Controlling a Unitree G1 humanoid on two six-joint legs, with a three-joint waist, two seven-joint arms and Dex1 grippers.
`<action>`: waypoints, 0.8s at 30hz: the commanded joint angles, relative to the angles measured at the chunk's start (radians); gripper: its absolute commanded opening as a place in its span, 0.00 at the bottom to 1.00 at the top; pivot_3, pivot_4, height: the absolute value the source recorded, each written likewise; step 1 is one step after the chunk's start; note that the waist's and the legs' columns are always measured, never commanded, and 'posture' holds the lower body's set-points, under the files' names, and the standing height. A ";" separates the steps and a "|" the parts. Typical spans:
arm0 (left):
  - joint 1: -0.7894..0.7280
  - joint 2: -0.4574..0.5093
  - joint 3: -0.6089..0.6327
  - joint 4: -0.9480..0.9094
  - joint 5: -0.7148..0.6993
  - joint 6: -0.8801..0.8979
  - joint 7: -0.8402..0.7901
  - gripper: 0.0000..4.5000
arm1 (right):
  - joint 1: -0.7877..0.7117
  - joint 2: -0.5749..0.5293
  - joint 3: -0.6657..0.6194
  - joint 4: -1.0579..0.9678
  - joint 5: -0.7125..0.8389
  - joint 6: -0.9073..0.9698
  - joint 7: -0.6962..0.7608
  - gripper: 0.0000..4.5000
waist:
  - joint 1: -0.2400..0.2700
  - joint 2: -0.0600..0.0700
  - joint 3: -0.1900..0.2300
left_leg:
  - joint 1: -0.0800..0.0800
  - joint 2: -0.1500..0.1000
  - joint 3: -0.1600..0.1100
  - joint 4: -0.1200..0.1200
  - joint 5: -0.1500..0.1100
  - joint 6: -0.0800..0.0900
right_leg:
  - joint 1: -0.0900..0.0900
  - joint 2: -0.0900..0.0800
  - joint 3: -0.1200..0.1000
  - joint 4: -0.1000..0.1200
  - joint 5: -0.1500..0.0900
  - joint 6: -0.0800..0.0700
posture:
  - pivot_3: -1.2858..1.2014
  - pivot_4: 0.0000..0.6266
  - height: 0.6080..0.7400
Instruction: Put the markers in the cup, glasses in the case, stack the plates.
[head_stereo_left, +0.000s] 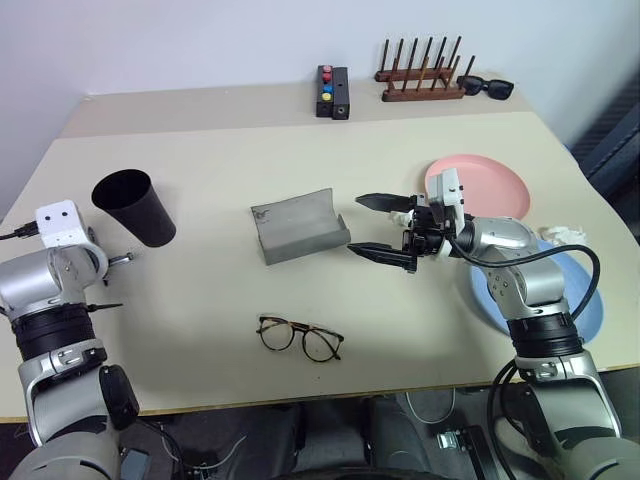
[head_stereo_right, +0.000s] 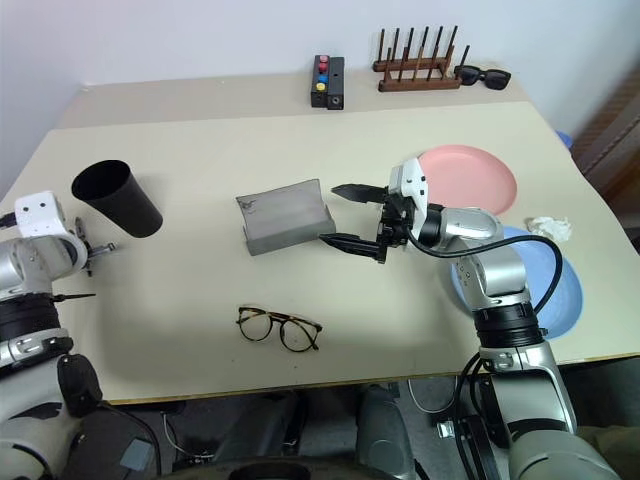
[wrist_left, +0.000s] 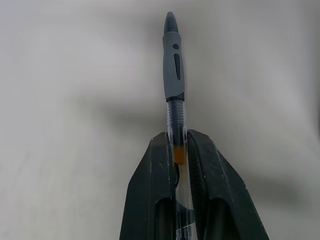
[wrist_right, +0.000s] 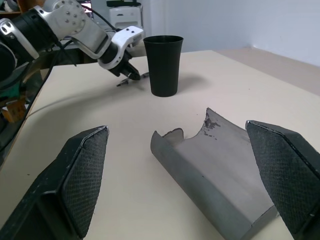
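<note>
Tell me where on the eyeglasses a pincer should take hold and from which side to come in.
Grip the eyeglasses at the bridge between the two lenses, coming straight down from above. They lie on the table with the lenses side by side, and the thin rim leaves little else to pinch; the bridge is narrow and central, so the frame should hang balanced. Open space around them leaves room to descend.

front-left tabletop: bare — free passage | centre: open grey case (head_stereo_left: 298, 226) blocks | near edge: brown-rimmed glasses (head_stereo_left: 300, 337) | right: pink plate (head_stereo_left: 492, 180) — low obstacle
</note>
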 joint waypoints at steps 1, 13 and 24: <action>0.023 0.024 0.015 -0.107 -0.005 0.039 -0.020 0.01 | -0.022 -0.003 -0.017 -0.026 0.014 -0.009 0.005 1.00 | 0.000 0.000 0.000 | 0.000 0.000 0.000 0.000 0.000 0.000 | 0.000 0.000 0.000 0.000 0.000 0.000 | 0.52 0.24 1.00; 0.389 0.118 -0.017 -0.618 -0.151 0.238 -0.301 0.01 | -0.038 0.005 -0.012 0.004 0.006 -0.023 0.020 1.00 | 0.001 0.000 0.000 | 0.000 0.000 0.000 -0.001 0.000 0.000 | 0.000 0.000 0.001 0.000 0.000 0.000 | 0.52 0.24 1.00; 0.581 0.215 -0.090 -0.802 -0.227 0.059 -0.511 0.01 | -0.059 0.020 -0.006 0.011 -0.003 -0.019 0.013 1.00 | 0.003 0.000 0.000 | 0.000 0.000 0.000 -0.002 0.000 0.000 | 0.000 0.000 0.001 -0.002 0.000 0.000 | 0.52 0.24 1.00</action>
